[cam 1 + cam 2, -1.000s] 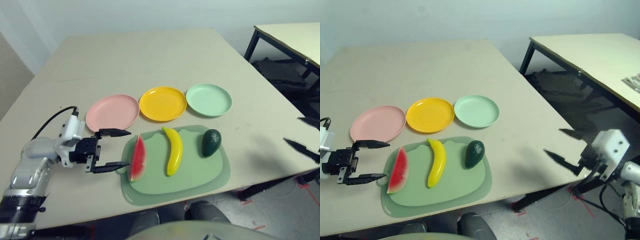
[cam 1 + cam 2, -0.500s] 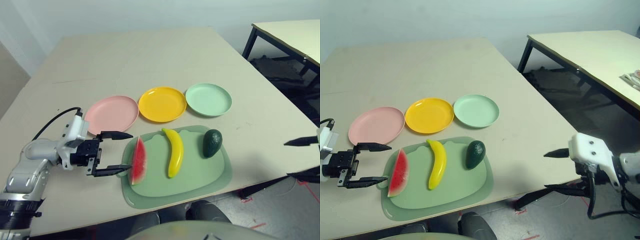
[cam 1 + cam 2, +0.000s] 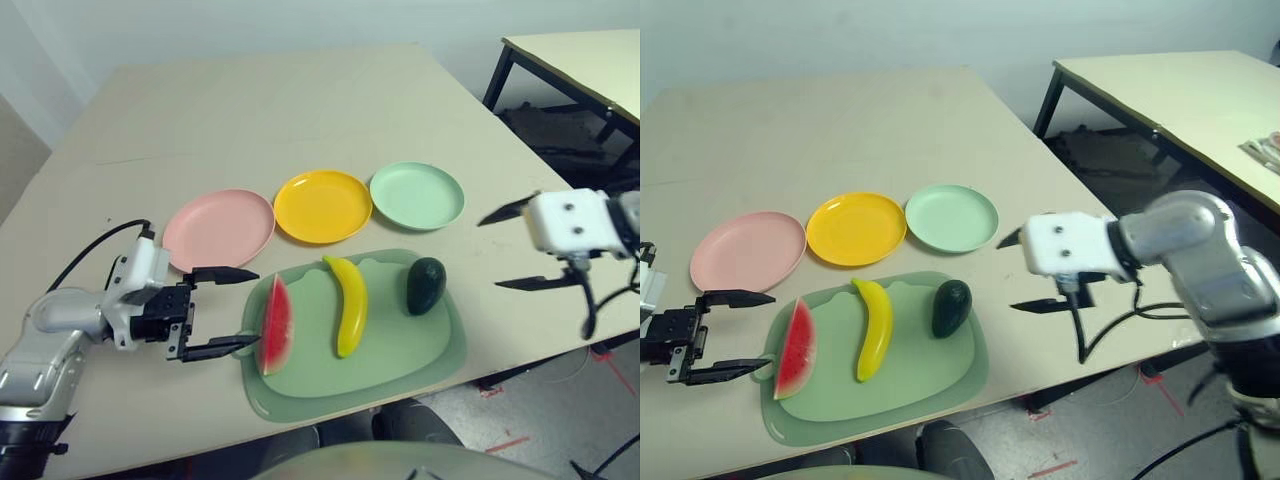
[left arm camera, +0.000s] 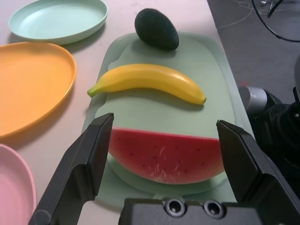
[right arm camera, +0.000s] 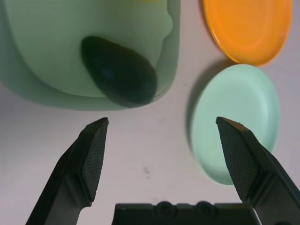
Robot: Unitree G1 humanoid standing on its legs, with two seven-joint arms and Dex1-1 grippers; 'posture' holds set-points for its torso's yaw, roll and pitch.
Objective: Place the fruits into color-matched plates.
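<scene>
And here is the left claw point(image 3: 220, 312), spread wide beside the watermelon wedge point(image 3: 276, 326), nothing in its grip! The wedge lies on the sage-green mat point(image 3: 400, 364), and the danger is plain: if one fingertip comes down on the sloping rind instead of beside it, the fruit could tip or skid toward the banana point(image 3: 350, 306), lying next along on the same mat

Over on the other side, the right claw point(image 3: 510, 248), also wide and empty, is near the avocado point(image 3: 426, 285) at the mat's far end! Smooth, rounded, probably slippery: a grip off its middle could squirt it out and send it rolling over the worktop point(image 3: 240, 112), and the near edge isn't far from the mat

Three plates wait, all empty: pink point(image 3: 219, 230), yellow point(image 3: 323, 206), mint point(image 3: 417, 196), packed close together, so a short or crooked release could drop a fruit on a rim or into the wrong colour! And should both arms go for the banana or the plates at once, they might well clash in the middle
</scene>
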